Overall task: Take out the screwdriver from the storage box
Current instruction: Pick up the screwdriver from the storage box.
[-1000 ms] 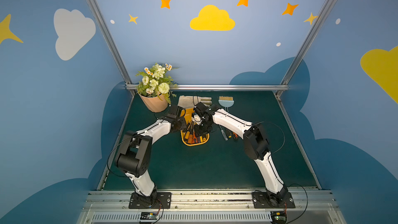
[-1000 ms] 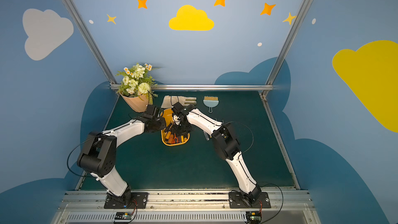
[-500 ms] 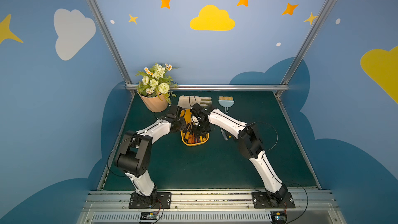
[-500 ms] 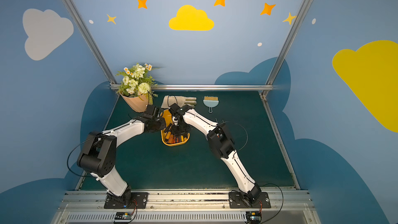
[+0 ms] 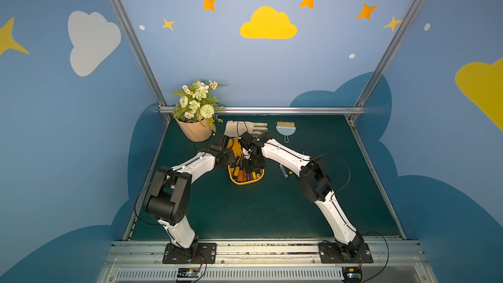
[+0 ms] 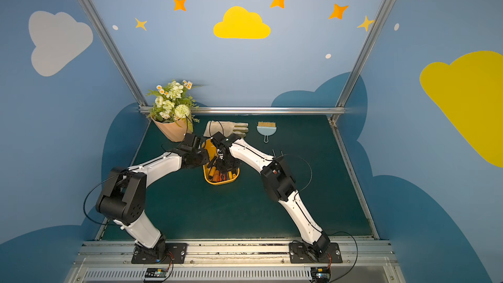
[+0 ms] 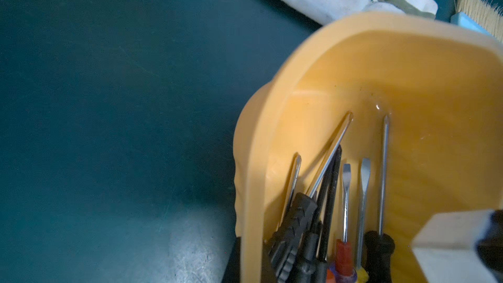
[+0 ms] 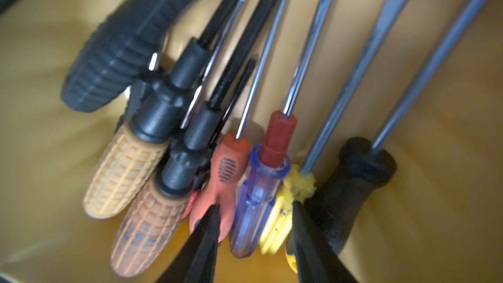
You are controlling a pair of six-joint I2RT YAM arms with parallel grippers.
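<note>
Dark green tabletop [image 5: 245, 213] carries the smooth, round-cornered yellow-orange storage box [image 5: 246, 182], long axis front-to-back. Ribbed-handled screwdrivers [image 8: 277, 137] lie inside, steel tips pointing rearward. The left gripper [image 7: 245, 268] pinches its rim; the right gripper [image 8: 255, 210], jaws spread, straddles a clear purple handle [image 8: 258, 186].

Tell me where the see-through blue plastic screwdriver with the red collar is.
The blue screwdriver lies in the yellow-orange plastic storage box, between an orange-red-handled screwdriver and a yellow-handled one; in the right wrist view the open right gripper straddles its handle.
</note>
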